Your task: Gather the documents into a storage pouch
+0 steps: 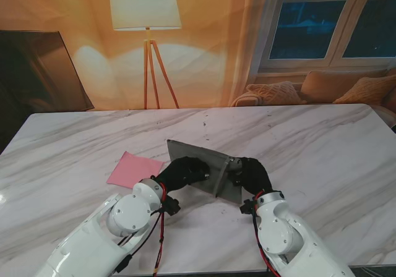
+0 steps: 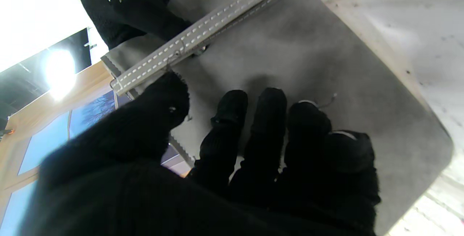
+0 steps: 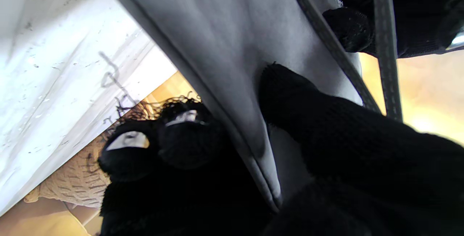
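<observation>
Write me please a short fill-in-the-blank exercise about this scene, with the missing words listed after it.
1. The flat grey felt pouch is held by the ___ robot hand.
2. The pink paper sheet lies on the white marble table, on the ___ side of the pouch.
3. The left robot hand wears a ___ glove, like the right robot hand.

Missing words: right; left; black

Lit floor lamp [image 1: 146, 17] against warm wall, dusk window [image 1: 331, 20], cushioned sofa [image 1: 322, 88], marble table [image 1: 322, 141]
</observation>
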You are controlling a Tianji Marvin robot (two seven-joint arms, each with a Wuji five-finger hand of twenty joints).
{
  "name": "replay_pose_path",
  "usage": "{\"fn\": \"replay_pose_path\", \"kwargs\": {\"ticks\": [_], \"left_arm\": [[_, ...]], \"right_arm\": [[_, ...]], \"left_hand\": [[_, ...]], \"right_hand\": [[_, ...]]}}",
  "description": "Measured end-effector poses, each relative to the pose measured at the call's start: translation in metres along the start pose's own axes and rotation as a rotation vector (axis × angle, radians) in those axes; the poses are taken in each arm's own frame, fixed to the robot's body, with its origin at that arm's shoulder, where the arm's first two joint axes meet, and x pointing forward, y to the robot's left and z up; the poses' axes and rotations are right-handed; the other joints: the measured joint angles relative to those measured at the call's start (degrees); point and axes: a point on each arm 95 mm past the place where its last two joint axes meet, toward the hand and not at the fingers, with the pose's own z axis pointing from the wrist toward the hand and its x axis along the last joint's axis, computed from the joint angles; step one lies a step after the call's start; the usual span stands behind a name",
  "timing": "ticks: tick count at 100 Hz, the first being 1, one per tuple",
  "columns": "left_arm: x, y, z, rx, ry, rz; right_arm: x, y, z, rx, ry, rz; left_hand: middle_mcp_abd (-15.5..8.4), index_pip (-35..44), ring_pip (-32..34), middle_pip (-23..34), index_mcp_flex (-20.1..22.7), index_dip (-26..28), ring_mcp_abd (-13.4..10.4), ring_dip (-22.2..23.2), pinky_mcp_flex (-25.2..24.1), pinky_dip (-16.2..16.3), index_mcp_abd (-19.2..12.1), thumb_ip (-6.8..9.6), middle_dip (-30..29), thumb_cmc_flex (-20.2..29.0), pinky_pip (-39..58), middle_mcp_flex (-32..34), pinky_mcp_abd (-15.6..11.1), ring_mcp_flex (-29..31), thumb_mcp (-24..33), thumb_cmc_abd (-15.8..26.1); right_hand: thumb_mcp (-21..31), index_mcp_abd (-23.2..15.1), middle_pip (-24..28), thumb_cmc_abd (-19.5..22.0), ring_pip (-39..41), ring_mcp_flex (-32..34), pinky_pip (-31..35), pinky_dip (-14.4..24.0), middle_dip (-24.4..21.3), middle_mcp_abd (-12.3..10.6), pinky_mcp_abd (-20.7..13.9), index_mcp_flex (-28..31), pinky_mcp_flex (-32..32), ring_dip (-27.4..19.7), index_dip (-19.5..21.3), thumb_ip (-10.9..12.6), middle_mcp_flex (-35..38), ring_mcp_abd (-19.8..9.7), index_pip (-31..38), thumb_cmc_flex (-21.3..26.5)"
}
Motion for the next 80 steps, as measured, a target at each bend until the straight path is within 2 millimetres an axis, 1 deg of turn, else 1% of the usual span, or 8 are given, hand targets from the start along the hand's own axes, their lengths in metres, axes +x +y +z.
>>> {"fn": "replay_pose_path", "kwargs": {"ticks": [18, 26, 31, 39, 46, 61, 72, 80], "left_arm": [[-0.003, 0.01, 0.004, -0.036, -0.001, -0.013], [-0.004, 0.014, 0.006, -0.047, -0.003, -0.019], [-0.005, 0.016, 0.007, -0.054, -0.001, -0.022], [-0.005, 0.02, 0.008, -0.066, 0.005, -0.025], [-0.004, 0.023, 0.009, -0.076, 0.012, -0.024], [-0.005, 0.031, 0.011, -0.092, 0.021, -0.027], [-0.005, 0.035, 0.014, -0.1, 0.021, -0.023], [-0.005, 0.037, 0.016, -0.099, 0.026, -0.018]], "right_arm": [[0.001, -0.001, 0.0, 0.003, -0.011, 0.003], [0.002, -0.001, 0.0, 0.003, -0.014, 0.006], [0.002, -0.001, 0.0, 0.004, -0.015, 0.006], [0.002, -0.002, -0.001, 0.005, -0.017, 0.006], [0.002, -0.002, -0.001, 0.005, -0.019, 0.008], [0.002, -0.002, -0.001, 0.004, -0.028, 0.011], [0.002, -0.002, 0.0, 0.004, -0.035, 0.014], [0.002, -0.002, -0.001, 0.009, -0.039, 0.02]], "left_hand": [[-0.02, 0.88, 1.26, 0.86, 0.01, -0.01, 0.0, 0.41, 1.06, 0.01, 0.0, -0.11, 0.64, -0.17, 0.74, 0.0, 0.17, 0.66, 1.25, -1.45], [-0.05, 1.03, 1.52, 1.33, 0.01, -0.01, 0.0, 0.43, 1.11, 0.01, 0.0, -0.11, 0.7, -0.17, 0.98, 0.0, 0.17, 0.67, 1.72, -1.31], [-0.07, 1.32, 1.88, 1.46, 0.01, -0.01, 0.0, 0.43, 1.28, 0.01, 0.0, -0.12, 0.72, -0.17, 1.23, -0.05, 0.18, 0.75, 2.43, -2.57], [-0.17, 2.34, 2.37, 2.17, 0.04, -0.01, -0.04, 0.45, 2.52, 0.01, -0.02, -0.11, 1.2, -1.12, 1.9, 1.96, 0.51, 2.31, 3.23, -3.4], [-0.18, 3.14, 3.49, 2.85, 0.05, 0.03, -0.1, 0.77, 3.37, 0.02, -0.02, -0.11, 1.55, -1.36, 2.82, 1.61, 0.62, 3.05, 3.9, -3.53], [-0.25, 6.48, 5.47, 4.4, 0.71, 1.93, -0.22, 1.04, 4.2, 0.02, -0.02, -0.1, 2.47, -2.48, 4.19, 2.29, 0.68, 3.58, 5.43, -4.17], [-0.79, 9.89, 6.28, 5.16, 0.66, 3.66, -0.23, 1.05, 4.61, 0.02, -0.02, -0.12, 2.78, -4.07, 4.62, 2.29, 0.68, 3.61, 5.65, -6.33], [-0.93, 13.39, 6.43, 5.84, 0.58, 5.87, -0.34, 1.05, 5.28, 0.02, -0.04, -0.18, 3.28, -5.31, 4.81, 2.35, 0.7, 4.38, 7.45, -7.8]], "right_hand": [[0.0, 0.0, 0.0, 0.03, 0.01, 0.03, 0.07, 0.0, -0.49, 0.02, 0.0, 0.0, 0.16, 0.0, 0.0, 0.0, -0.01, -0.03, -0.01, 0.0], [0.0, 0.0, 0.0, 0.04, 0.02, 0.03, 0.09, 0.0, -0.52, 0.02, 0.0, 0.0, 0.21, 0.0, -0.02, 0.0, -0.01, -0.04, -0.03, 0.0], [0.0, 0.0, 0.0, 0.07, 0.03, 0.04, 0.09, 0.0, -0.53, 0.03, 0.0, 0.0, 0.23, 0.0, -0.04, 0.0, -0.02, -0.12, -0.03, 0.0], [0.0, 0.0, 0.0, 0.48, 0.04, 0.04, 0.1, 0.0, -0.56, 0.02, -0.02, 0.0, 0.24, 0.0, -0.05, 0.0, -0.04, -0.16, -0.18, 0.0], [0.0, 0.0, 0.0, 0.5, 0.05, 0.04, 0.1, 0.0, -0.57, 0.02, -0.02, 0.0, 0.3, 0.0, -0.07, 0.0, -0.04, -0.21, -0.18, 0.0], [0.0, 0.0, 0.0, 0.51, 0.09, 0.05, 0.11, 0.0, -0.59, 0.02, -0.03, 0.0, 0.34, 0.0, -0.17, 0.0, -0.05, -0.23, -0.19, 0.0], [0.0, 0.0, 0.0, 0.52, 0.1, 0.05, 0.11, 0.0, -0.64, 0.02, -0.04, 0.0, 0.36, 0.0, -0.4, 0.0, -0.05, -0.23, -0.2, 0.0], [0.0, 0.0, 0.0, 0.53, 0.11, 0.05, 0.12, 0.0, -0.75, 0.02, -0.05, 0.0, 0.37, 0.0, -0.64, 0.0, -0.05, -0.23, -0.2, 0.0]]}}
